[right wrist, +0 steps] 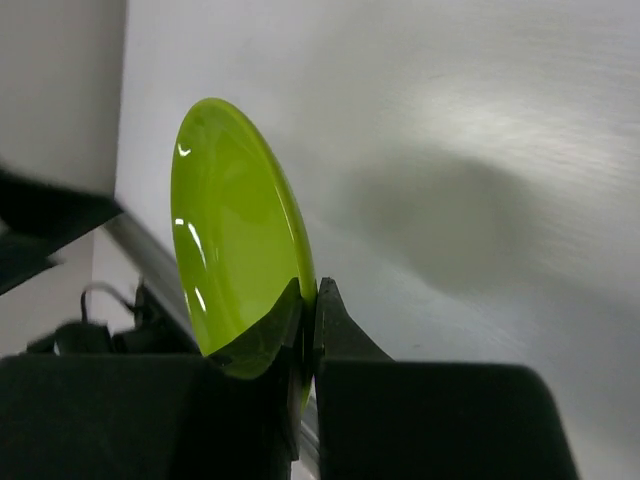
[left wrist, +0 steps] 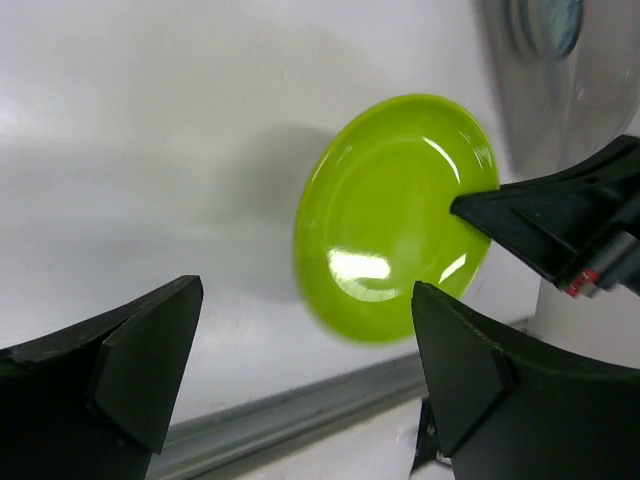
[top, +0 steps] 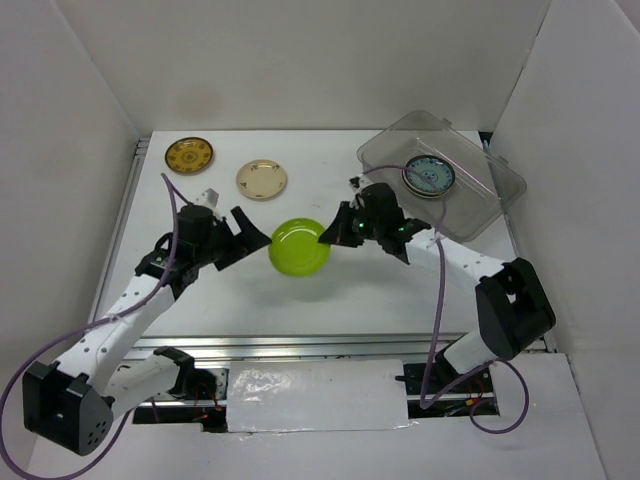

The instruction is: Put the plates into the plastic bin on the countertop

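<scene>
Looking down, top view: lime green plate (top: pixel 299 247) over mid countertop (top: pixel 350 300), between both grippers. The right gripper (top: pixel 325 236) is on its right rim, the left gripper (top: pixel 254 237) just beside its left rim.
Plastic bin (top: pixel 500 190): far right, two stacked plates inside, a blue-green one on top.
Far left: mustard plate (top: pixel 189 154) and cream plate (top: pixel 262 179), flat on the top.
Left wrist: jaws spread wide, nothing between them; green plate ahead, not touching.
Right wrist: jaws pinching the green plate's rim; plate tilted on edge.

white walls (top: pixel 300 50) close in on three sides, the rear one bearing a faint dark smudge (top: pixel 215 100) left of centre. a crinkled, glossy white sheet (top: pixel 315 395) lies flat at the near edge, midway across.
</scene>
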Robot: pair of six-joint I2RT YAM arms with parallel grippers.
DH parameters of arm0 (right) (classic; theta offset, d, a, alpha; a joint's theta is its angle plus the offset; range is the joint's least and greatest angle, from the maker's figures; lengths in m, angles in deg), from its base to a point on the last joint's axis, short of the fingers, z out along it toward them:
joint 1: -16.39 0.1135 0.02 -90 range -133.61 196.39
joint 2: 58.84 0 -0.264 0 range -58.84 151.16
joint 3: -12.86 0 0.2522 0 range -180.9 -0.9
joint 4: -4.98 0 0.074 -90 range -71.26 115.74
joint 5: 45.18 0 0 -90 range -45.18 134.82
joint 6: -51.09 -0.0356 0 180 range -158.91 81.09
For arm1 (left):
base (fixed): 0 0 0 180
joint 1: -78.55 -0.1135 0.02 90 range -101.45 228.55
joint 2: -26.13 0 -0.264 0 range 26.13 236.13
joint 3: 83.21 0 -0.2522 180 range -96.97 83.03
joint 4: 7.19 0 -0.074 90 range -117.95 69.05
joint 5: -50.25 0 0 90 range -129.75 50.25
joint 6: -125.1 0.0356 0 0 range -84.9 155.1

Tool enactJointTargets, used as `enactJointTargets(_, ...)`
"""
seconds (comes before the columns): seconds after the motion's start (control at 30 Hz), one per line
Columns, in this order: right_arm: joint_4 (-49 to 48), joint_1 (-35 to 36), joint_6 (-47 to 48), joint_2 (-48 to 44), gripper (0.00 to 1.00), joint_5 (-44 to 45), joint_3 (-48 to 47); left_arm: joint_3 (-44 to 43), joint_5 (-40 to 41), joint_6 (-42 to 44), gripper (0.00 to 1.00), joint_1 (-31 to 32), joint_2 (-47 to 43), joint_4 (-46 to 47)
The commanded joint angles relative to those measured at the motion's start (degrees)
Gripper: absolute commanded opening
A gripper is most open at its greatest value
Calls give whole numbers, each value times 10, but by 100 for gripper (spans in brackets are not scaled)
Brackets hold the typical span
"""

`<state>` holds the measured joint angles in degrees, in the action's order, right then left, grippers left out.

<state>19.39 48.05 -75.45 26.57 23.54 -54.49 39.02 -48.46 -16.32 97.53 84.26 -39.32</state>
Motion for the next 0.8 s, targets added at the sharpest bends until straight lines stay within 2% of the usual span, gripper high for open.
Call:
enactJointTargets(0.0,79,-97,-32,-33,0,130,-51,-61,140,-11,99,12,-68,-71)
enactJointTargets(0.03,89,-159,-53,-37,0,181,-60,-58,161,-13,99,13,-85,-95)
enactJointTargets(0.1,109,-219,-77,-30,0,227,-89,-38,191,-11,99,14,-127,-103)
enactJointTargets(0.13,110,-274,-92,-21,0,245,-117,-30,192,-7,99,15,-134,-98)
enactJointTargets(0.27,125,-370,-116,91,0,241,-201,-7,173,20,99,15,-125,-87)
enactJointTargets(0.43,159,-419,-108,230,0,222,-327,-38,163,44,99,17,-72,-76)
enactJointTargets(0.6,183,-441,-104,310,1,188,-400,-85,178,62,99,7,14,-67)
enactJointTargets(0.63,179,-441,-103,317,8,184,-407,-93,191,76,99,5,26,-58)
enactJointTargets(0.67,175,-442,-103,315,20,181,-409,-95,201,82,99,-3,53,-41)
enactJointTargets(0.7,169,-443,-103,303,47,171,-403,-97,210,83,99,-10,68,-35)
enactJointTargets(0.73,155,-443,-106,291,88,169,-396,-96,201,91,99,-26,82,-22)
enactJointTargets(0.77,150,-442,-106,279,99,172,-390,-92,147,96,99,-61,110,-1)
